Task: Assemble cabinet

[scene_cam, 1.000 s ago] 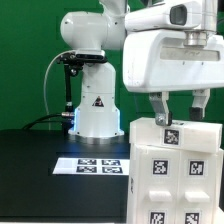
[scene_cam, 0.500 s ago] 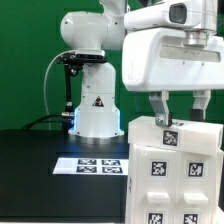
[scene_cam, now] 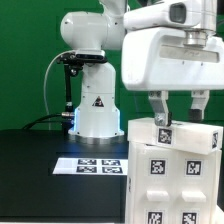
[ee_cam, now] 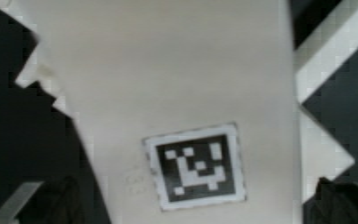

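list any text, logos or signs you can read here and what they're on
No words or numbers can be read anywhere.
Robot base: a small dark triangular sign, too small to read.
Cabinet: square black-and-white tags, patterns only.
Marker board: the same kind of tags, no text.

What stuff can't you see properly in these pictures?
- The cabinet: the exterior view's right and bottom edges cut it off, so its full shape is hidden.
- The tool: its fingertips reach the cabinet's top edge; I cannot tell whether they touch it.
- The marker board: the cabinet covers its end on the exterior view's right.
- Wrist view: the white panel is very close and blurry, filling most of the picture; only one tag shows.
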Controlling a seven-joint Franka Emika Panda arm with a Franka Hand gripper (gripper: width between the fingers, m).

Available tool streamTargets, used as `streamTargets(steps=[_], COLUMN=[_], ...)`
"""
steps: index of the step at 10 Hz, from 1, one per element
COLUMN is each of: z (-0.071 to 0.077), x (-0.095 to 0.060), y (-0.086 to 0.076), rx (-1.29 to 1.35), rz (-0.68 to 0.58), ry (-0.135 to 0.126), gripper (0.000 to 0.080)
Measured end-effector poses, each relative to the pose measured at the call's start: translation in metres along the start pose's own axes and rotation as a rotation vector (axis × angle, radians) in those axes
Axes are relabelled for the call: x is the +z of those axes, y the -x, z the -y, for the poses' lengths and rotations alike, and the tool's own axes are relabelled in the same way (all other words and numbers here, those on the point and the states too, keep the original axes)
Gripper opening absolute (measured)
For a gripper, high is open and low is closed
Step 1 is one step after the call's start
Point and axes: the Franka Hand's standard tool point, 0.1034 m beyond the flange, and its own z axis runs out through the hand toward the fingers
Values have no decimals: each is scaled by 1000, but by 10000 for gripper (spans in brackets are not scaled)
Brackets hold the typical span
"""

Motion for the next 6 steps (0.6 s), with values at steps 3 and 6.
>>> streamTargets(steps=[3, 6], z=[1, -8], x=[3, 5], y=[4, 14], rx=[-281, -139], rz=[52, 73], ry=[6, -11], gripper=[649, 649])
